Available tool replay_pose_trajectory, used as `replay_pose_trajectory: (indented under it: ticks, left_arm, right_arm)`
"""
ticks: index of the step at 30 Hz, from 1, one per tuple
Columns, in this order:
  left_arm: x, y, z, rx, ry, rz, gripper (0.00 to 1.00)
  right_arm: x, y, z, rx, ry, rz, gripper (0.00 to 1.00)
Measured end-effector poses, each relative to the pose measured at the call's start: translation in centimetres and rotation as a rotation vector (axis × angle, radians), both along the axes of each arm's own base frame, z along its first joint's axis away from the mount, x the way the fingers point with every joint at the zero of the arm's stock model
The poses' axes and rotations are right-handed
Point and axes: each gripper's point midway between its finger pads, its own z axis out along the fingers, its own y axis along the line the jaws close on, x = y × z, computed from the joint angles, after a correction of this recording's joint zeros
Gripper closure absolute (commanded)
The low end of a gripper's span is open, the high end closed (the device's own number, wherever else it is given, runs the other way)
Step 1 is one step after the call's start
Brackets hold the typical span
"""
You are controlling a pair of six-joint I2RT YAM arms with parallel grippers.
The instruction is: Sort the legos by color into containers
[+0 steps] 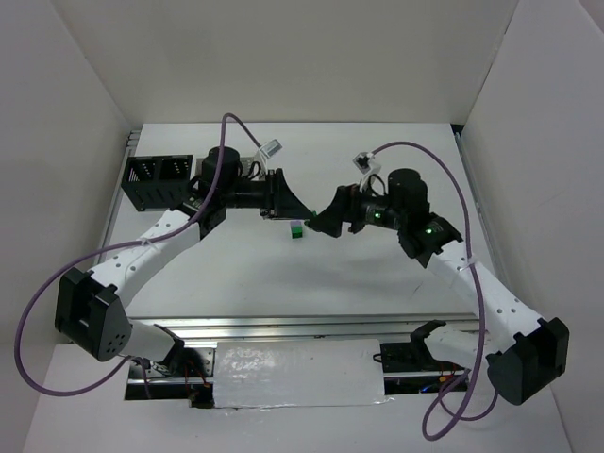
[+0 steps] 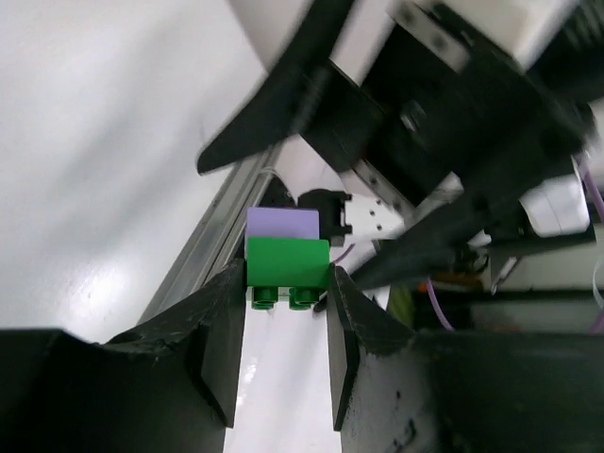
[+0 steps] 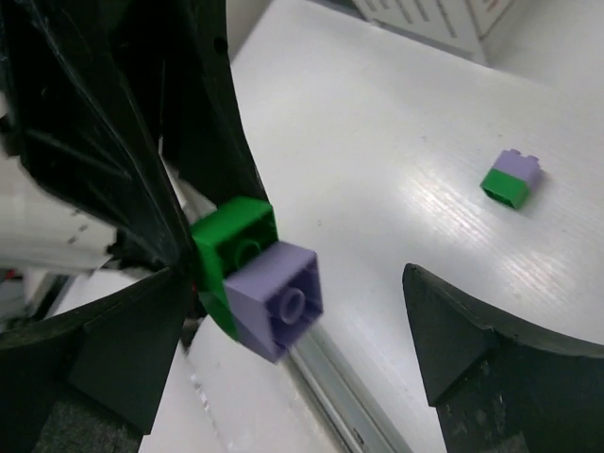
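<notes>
While L gripper [image 2: 286, 285] clamps legos [image 2: 287, 257], bin's [image 1: 146, 196] unreadable (dark).

Green lego [image 2: 288, 264] joined to a lavender lego [image 2: 282, 224], tight between the left end effector [image 2: 286, 279]'s black fingers [image 2: 222, 330].

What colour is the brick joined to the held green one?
Lavender brick on green brick; best in right wrist view.

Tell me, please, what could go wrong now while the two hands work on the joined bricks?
The left hand pinches only the green brick; a pull on the lavender brick may twist it loose and drop both. The open right hand stands close, so closing it may catch the green brick too.
</notes>
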Motion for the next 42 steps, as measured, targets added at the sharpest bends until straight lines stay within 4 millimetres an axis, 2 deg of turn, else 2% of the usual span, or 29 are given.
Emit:
replay_pose_trajectory:
  ticks: [3,9,12,13,17,18,19,20,21,27,30,33,37,40,42]
  left_arm:
    - [-0.9,-0.2,1.7,-0.073,-0.105,-0.087,1.0]
    - [-3.5,0.1,4.1,-0.168,-0.237,-0.222,1.0]
    - [-4.0,0.2,4.7,-0.187,-0.279,-0.256,1.0]
    - [-4.1,0.2,4.7,-0.188,-0.29,-0.264,1.0]
    - [-4.3,0.2,4.8,-0.193,-0.3,-0.276,1.0]
    - [-4.4,0.3,4.8,-0.196,-0.301,-0.28,1.0]
    - [-4.4,0.3,4.8,-0.197,-0.301,-0.284,1.0]
    - [-4.6,0.3,4.8,-0.2,-0.3,-0.294,1.0]
    - [-4.8,0.3,5.0,-0.203,-0.305,-0.299,1.0]
    - [-4.6,0.4,4.6,-0.192,-0.32,-0.298,1.0]
    - [-4.1,1.1,4.3,-0.174,-0.339,-0.274,1.0]
    - [-2.9,3.1,4.1,-0.156,-0.355,-0.205,1.0]
    - [0.6,7.1,3.9,-0.086,-0.387,-0.018,1.0]
    - [6.1,11.2,2.7,0.089,-0.345,0.291,1.0]
    - [10.2,15.7,1.0,0.273,-0.276,0.558,1.0]
  right_arm:
    - [-0.9,-1.2,1.5,0.074,0.008,0.106,0.0]
    - [-5.2,-0.3,4.2,0.224,0.003,0.368,0.09]
    - [-6.4,-0.2,4.8,0.269,0.0,0.43,0.19]
    - [-6.6,-0.1,5.0,0.277,0.001,0.444,0.25]
    - [-7.1,-0.1,5.5,0.289,-0.016,0.478,0.38]
    - [-7.1,-0.1,5.5,0.288,-0.018,0.478,0.44]
    - [-7.1,-0.1,5.4,0.286,-0.02,0.478,0.67]
    - [-6.9,-0.1,5.3,0.281,-0.03,0.474,0.8]
    - [-6.9,-0.2,5.3,0.279,-0.031,0.476,1.0]
    - [-6.4,-0.4,4.8,0.254,-0.055,0.443,1.0]
    - [-5.4,-1.1,4.8,0.247,-0.074,0.38,1.0]
    - [-3.9,-2.2,4.6,0.239,-0.085,0.282,1.0]
    - [-1.8,-3.0,4.0,0.212,-0.072,0.126,1.0]
    - [-0.2,-3.9,2.7,0.169,-0.021,0.004,1.0]
    - [0.4,-4.4,1.8,0.135,0.012,-0.059,1.0]
